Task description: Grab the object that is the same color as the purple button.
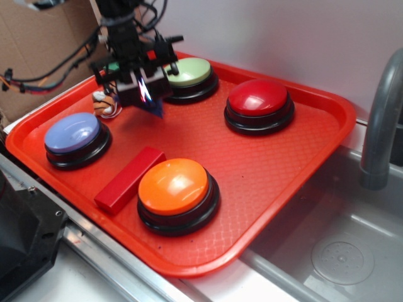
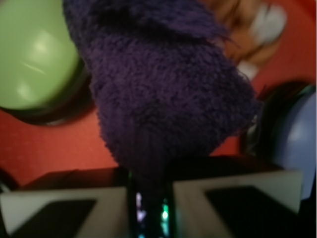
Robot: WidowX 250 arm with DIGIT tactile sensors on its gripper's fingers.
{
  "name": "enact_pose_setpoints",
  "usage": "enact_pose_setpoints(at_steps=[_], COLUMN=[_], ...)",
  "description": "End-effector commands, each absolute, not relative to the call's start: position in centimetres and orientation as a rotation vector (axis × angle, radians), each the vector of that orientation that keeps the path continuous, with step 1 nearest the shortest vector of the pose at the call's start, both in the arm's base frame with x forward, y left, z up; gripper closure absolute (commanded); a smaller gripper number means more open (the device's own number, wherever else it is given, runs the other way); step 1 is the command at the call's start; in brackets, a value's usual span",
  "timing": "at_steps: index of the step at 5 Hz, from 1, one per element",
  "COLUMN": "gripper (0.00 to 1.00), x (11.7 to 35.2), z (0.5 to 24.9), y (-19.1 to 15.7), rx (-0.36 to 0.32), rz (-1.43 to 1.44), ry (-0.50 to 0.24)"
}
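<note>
A: What does the exterior view show?

B: A red tray [image 1: 302, 189] carrying four dome buttons. The purple button [image 1: 74, 135] sits at the left, the orange button [image 1: 174, 187] near, the red button [image 1: 258, 100] far right, the green button [image 1: 187, 73] far. A red block [image 1: 129, 178] lies between purple and orange. The gripper [image 1: 146, 93] hangs at the far left beside the green button, with the dark purple cloth [image 1: 153, 104] dangling from it, above the tray. An orange striped toy [image 1: 106, 104] lies just left of it.

A: And the wrist view?

B: The jaws are clenched on the cloth [image 2: 163, 94], which fills the middle. Green button [image 2: 34, 54] left, purple button [image 2: 297, 144] right, toy [image 2: 247, 29] far right.
</note>
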State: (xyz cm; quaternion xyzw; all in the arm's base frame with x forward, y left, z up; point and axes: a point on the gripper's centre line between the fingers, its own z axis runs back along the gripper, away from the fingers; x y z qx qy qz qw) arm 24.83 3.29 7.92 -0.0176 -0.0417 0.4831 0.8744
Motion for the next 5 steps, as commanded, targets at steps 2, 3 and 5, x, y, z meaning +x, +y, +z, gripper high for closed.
enact_pose_setpoints(at_steps=[2, 3, 5], gripper=[1.00, 1.00, 1.00], x=[23.4, 21.4, 21.3], z=[17.3, 18.6, 18.9], y=[1.6, 0.3, 1.4], rx=[0.052, 0.028, -0.010], rz=[0.329, 0.144, 0.190], ry=[-0.081, -0.117, -0.096])
